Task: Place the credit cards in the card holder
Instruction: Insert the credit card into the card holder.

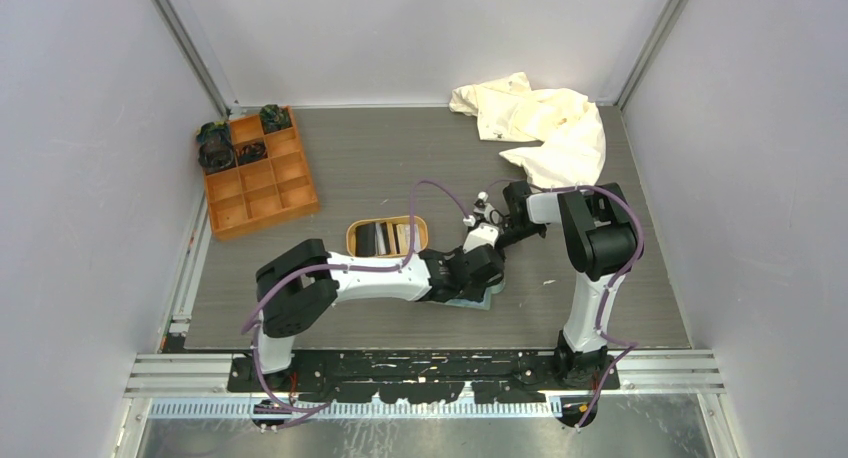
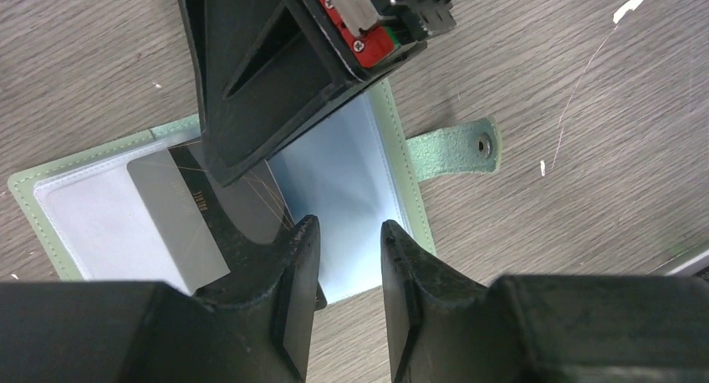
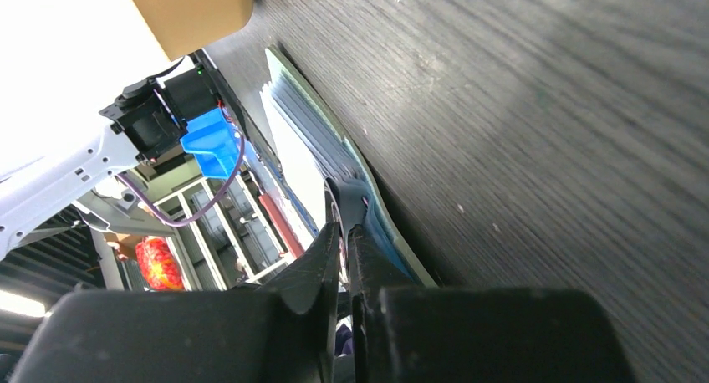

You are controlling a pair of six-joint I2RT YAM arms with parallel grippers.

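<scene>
The left wrist view showed the card holder (image 2: 355,182) lying open, a grey credit card (image 2: 175,224) slanted across its sleeve; right gripper (image 3: 343,232) pinched that card; left gripper (image 2: 349,232) stood parted, empty; overhead, the card was hidden.

Orange box (image 1: 270,193), perhaps clips inside; cream cloth (image 1: 545,128); tan tray (image 1: 351,236).

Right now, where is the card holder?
In the left wrist view the card holder lies open beneath the left gripper; from above, it sits right of the tan tray.
</scene>
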